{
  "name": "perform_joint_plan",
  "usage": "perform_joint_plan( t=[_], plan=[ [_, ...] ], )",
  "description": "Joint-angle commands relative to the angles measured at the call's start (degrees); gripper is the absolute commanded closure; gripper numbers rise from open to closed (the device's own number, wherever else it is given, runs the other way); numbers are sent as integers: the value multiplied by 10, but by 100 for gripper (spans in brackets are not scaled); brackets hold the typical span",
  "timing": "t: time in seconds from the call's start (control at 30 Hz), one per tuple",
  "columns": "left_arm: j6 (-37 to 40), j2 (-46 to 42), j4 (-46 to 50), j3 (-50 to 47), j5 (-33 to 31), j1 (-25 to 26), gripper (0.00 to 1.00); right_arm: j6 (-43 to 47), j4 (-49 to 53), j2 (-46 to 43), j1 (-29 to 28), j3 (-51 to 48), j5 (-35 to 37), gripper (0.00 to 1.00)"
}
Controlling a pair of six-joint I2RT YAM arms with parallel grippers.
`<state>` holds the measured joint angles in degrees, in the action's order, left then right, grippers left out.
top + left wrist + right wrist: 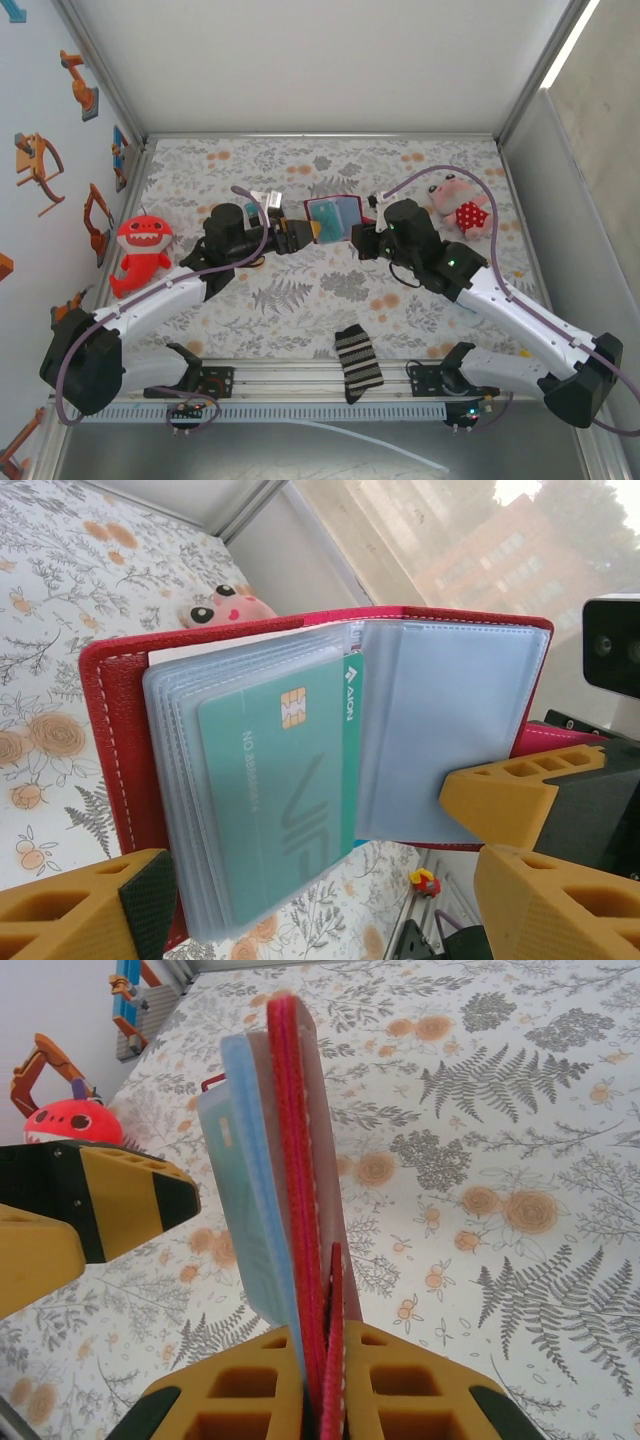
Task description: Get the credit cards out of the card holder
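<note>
The card holder point(345, 212), a dark-red wallet, is held up open above the table's middle. Its red cover point(108, 740) and blue-grey pockets point(450, 720) face the left wrist camera. A teal credit card point(285, 790) sits in a left-hand pocket. My right gripper point(325, 1400) is shut on the holder's red cover, which stands edge-on point(295, 1110) in the right wrist view; one of its fingers point(505, 800) lies over the right-hand pocket. My left gripper point(320, 920) is open, its fingers wide on either side of the pockets' lower edge, gripping nothing.
A red shark plush point(140, 250) lies at the left, a pink plush point(460, 205) at the back right. A striped sock point(358, 362) drapes over the near rail point(300, 378). Floral cloth point(300, 300) covers the table.
</note>
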<state>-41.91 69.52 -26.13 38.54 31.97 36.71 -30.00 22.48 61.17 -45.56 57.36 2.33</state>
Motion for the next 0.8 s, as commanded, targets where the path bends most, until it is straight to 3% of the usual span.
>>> perform_joint_plan(
  t=[0.0,0.23,0.3,0.7,0.77],
  plan=[
    [12,1,11,13,0,1,17,-11,-48,-13,1,11,-31,100],
    [21,-18,81,10,-63,-8,8,-13,-62,-37,1,-1,-42,100],
    [33,-29,105,10,-78,-9,1,-15,-64,-38,1,-3,-48,100],
    [43,-28,53,24,-8,-9,1,-18,-82,-14,2,1,-108,100],
    [41,-26,46,23,-6,-9,10,-18,-85,-12,3,0,-114,100]
  ],
)
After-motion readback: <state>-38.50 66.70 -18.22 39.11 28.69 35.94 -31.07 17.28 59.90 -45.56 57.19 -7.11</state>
